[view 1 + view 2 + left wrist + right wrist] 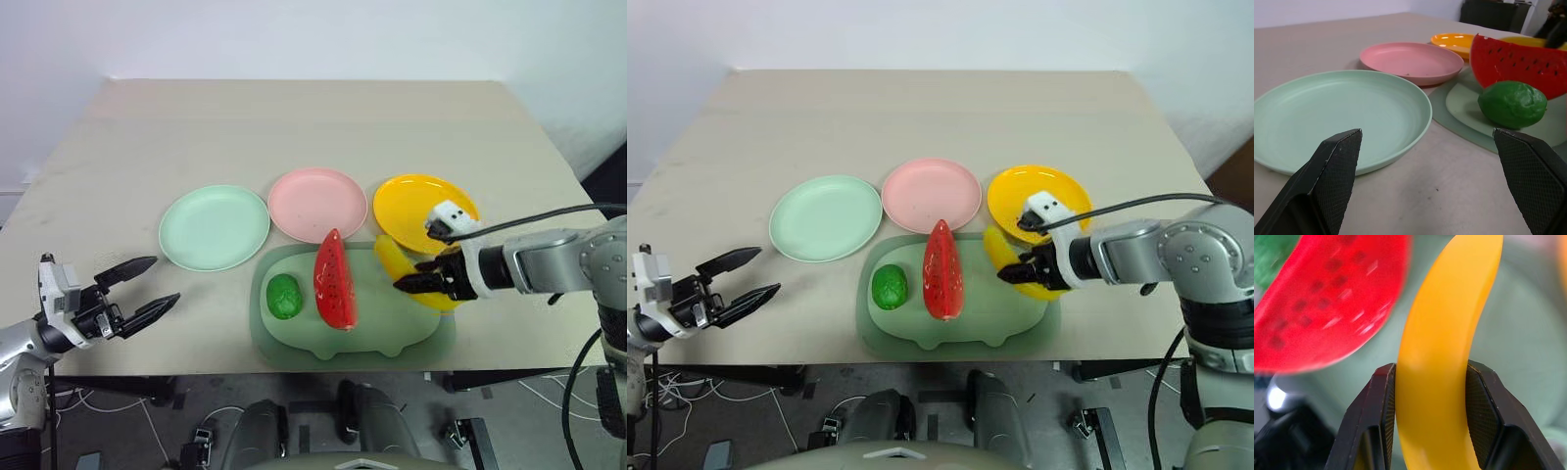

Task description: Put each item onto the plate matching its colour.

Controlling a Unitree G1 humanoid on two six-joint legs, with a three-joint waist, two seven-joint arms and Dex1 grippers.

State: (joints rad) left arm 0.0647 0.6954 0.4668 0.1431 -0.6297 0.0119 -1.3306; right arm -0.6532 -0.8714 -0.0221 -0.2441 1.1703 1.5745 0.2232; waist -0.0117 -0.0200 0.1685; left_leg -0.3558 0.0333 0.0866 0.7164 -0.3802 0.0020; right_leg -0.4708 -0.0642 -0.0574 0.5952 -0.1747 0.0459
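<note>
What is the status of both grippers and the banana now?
Left gripper open, idle. Right gripper shut on yellow toy banana, beside orange-yellow round plate. Nothing blocking.

Silver arms, black cables, black-fingered right gripper (415, 283)

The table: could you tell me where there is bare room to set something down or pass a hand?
Free: the far half of the table behind the three plates, and the near-left strip by the open left gripper. Crowded: the pig-shaped mat with watermelon, green fruit and the right gripper clamping the banana.
</note>
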